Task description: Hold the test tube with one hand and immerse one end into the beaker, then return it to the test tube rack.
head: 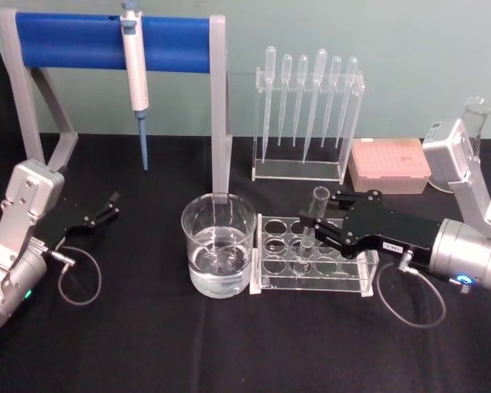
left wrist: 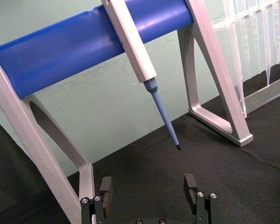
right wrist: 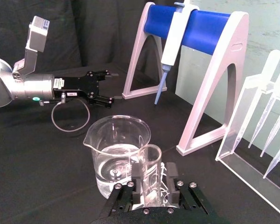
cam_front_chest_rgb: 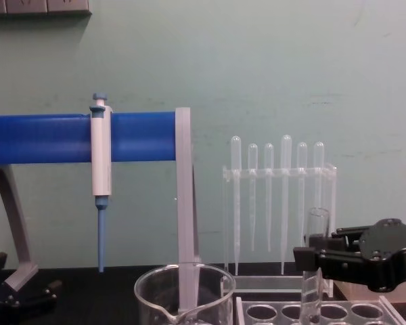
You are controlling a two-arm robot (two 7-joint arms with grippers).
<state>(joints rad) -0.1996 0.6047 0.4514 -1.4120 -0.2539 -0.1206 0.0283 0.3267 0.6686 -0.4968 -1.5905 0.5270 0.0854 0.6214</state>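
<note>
- My right gripper (head: 317, 223), black and two-fingered on a silver cylindrical wrist, sits right of centre in the head view, its jaws clenched on the long clear glass test tube (head: 314, 218).
- The tube stands upright in my grip, its flared rim above my fingers and its lower part down in a hole of the clear plastic rack with round holes (head: 313, 255).
- In my right wrist view the tube (right wrist: 152, 173) shows at the lower middle, pinched between my black fingers (right wrist: 138, 183).
- In the chest view my fingers hold the tube (cam_front_chest_rgb: 315, 263) at the lower right, over the rack (cam_front_chest_rgb: 311, 312).
- The wide clear glass beaker (head: 218, 246), with clear liquid in its bottom, stands just left of the rack, close beside it.
- My left gripper (head: 111, 206) rests at the left of the head view on the black cloth-covered table (head: 229, 352), jaws spread and holding nothing.
- A blue-and-white pipettor (head: 136, 78) hangs from a blue bar stand (head: 106, 42) at the upper left.
- Thin plastic pipettes (head: 309, 98) hang in a clear stand at the upper middle.
</note>
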